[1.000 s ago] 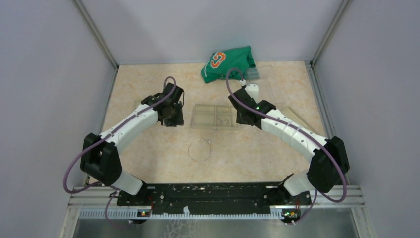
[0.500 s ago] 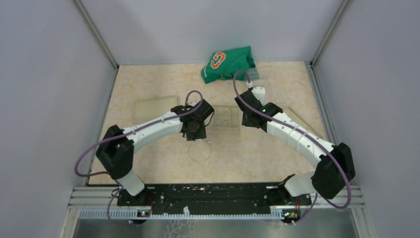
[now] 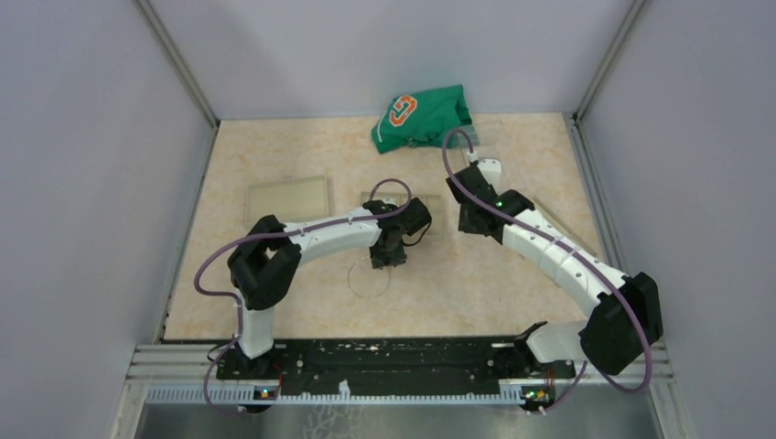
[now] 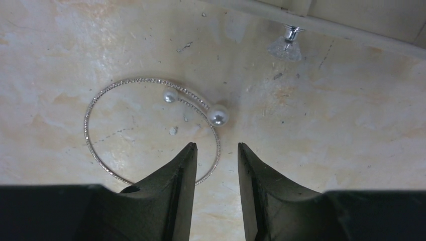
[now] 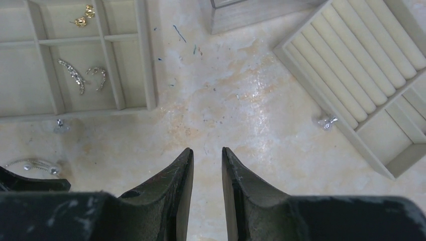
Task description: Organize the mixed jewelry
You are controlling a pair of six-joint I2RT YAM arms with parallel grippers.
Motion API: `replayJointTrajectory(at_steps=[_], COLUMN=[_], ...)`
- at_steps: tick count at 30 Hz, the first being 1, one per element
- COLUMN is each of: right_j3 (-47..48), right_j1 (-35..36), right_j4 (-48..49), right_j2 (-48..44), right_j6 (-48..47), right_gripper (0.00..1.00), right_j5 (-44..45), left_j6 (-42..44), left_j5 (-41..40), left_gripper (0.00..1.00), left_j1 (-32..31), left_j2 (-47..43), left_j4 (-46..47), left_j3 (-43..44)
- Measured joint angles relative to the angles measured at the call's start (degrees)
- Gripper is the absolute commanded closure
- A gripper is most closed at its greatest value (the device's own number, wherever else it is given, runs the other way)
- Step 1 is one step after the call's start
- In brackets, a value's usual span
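A thin silver hoop with two pearls [image 4: 218, 115] lies flat on the table. My left gripper [image 4: 217, 146] hangs open just above it, and the hoop's right edge runs under the gap between the fingers. From above, the hoop [image 3: 350, 277] sits just below the left gripper [image 3: 388, 256]. A small crystal knob is fixed to the compartment box edge. My right gripper [image 5: 207, 149] is open over bare table with nothing in it. The compartment box [image 5: 145, 60] holds gold earrings [image 5: 83, 17] and silver earrings [image 5: 80, 75]. Another small crystal knob is fixed to a ring tray [image 5: 351, 55].
A green cloth with an orange logo [image 3: 421, 117] lies at the back. The box lid [image 3: 288, 198] rests at the left. The ring tray [image 3: 558, 219] is partly under the right arm. Grey walls close the table in on three sides.
The left arm swung right from the lid, which now lies uncovered at left, to just above the hoop. The right gripper drew back a little to the right.
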Motion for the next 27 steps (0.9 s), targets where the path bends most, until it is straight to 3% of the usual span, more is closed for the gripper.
replayJointTrajectory(at_steps=[7, 27], right_j3=[-0.3, -0.3], right_j1=[-0.4, -0.7], right_j4=[0.0, 0.9], right_j2=[-0.8, -0.8], right_j6=[-1.8, -2.8], right_gripper=[0.72, 0.72], right_j5=[-0.1, -1.3], left_j6=[-0.7, -0.6], left_j5=[0.0, -1.8], left_gripper=[0.65, 0.65], left_j1=[0.0, 2.7], left_j2=[1.8, 3.4], left_j4=[0.4, 1.1], left_j3=[0.2, 2.8])
